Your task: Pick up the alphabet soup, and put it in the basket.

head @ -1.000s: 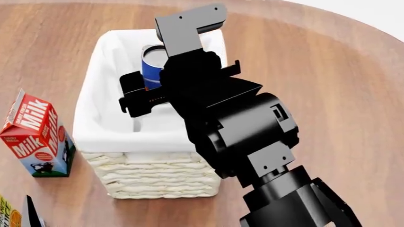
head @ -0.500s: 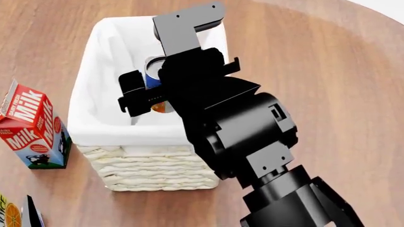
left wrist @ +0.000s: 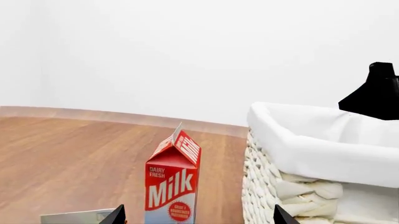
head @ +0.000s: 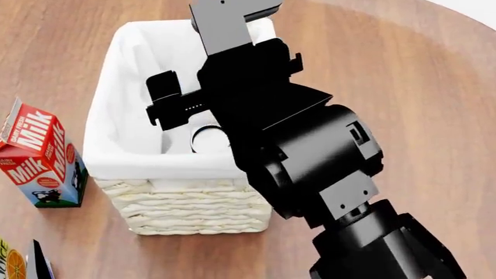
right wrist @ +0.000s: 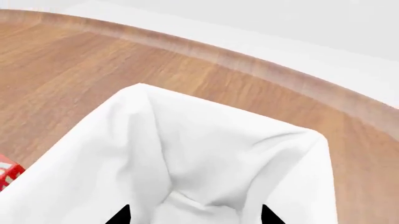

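Observation:
The alphabet soup [head: 208, 138] stands inside the basket [head: 186, 203]. Only its pale round top shows, beside my black right arm [head: 263, 116], which hides the rest. In the right wrist view my right gripper [right wrist: 194, 217] is open over the white cloth lining [right wrist: 206, 154], with nothing between its fingertips. In the left wrist view my left gripper [left wrist: 196, 218] is open low over the table. It faces a milk carton [left wrist: 171, 186] and the basket's woven wall [left wrist: 274, 186]. The tip of the left gripper shows at the bottom left of the head view.
The milk carton [head: 43, 157] stands on the round wooden table just left of the basket. A second carton [head: 11, 264] with an orange picture sits at the table's near left. The table's curved edge [right wrist: 262, 70] runs behind the basket.
My right gripper has let go of the can. The can has gone from hanging in the jaws above the basket to resting low inside it, and the gripper has lifted slightly.

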Controlling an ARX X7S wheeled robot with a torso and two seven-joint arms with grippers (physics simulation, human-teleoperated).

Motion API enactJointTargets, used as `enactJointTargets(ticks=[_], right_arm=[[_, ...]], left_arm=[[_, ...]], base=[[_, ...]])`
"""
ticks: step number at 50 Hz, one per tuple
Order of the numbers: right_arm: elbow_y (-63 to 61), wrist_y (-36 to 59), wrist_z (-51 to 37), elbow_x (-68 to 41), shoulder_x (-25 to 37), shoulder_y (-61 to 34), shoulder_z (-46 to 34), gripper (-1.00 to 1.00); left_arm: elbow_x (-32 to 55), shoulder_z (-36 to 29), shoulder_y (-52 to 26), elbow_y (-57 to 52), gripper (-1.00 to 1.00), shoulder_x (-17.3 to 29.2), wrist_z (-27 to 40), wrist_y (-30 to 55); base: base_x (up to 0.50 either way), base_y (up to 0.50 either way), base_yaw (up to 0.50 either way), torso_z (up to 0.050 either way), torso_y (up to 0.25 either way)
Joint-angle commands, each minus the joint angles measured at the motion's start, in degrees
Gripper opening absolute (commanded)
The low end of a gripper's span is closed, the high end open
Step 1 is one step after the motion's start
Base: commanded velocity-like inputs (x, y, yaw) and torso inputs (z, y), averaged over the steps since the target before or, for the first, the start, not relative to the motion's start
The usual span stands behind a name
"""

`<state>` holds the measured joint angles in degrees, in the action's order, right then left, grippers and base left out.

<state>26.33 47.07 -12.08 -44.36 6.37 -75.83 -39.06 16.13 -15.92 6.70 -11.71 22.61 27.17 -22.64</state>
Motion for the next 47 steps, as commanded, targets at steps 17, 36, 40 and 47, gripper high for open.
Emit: enactJointTargets(ticks=[17, 36, 40, 47], right_arm=[[-41.86, 14.14, -14.46, -13.02, 17.05, 1.65, 9.87, 1.00], [-70.76, -17.74, -9.48, -6.01, 37.37, 50.99, 33.22, 1.00], [-69.42, -30.05, -6.92, 5.54, 36.24, 66.62, 36.05, 1.00], [-61.54, -47.11, -3.78, 14.13, 30.50, 83.18, 40.76, 1.00]], left_arm=[[0.27, 0.39, 0.48, -0.72, 1.00, 0.48, 0.73, -0.31], [1.58, 2.86, 1.98, -1.65, 1.00, 0.98, 2.39, -2.26], [2.24, 3.57, 2.35, -1.91, 1.00, 1.17, 2.59, -3.02], [2.94, 4.16, 2.53, -1.63, 1.00, 1.28, 2.69, -3.66]], base=[[0.00, 0.00, 0.00, 0.000, 0.000], [0.00, 0.00, 0.00, 0.000, 0.000], [0.00, 0.00, 0.00, 0.000, 0.000], [0.00, 0.00, 0.00, 0.000, 0.000]])
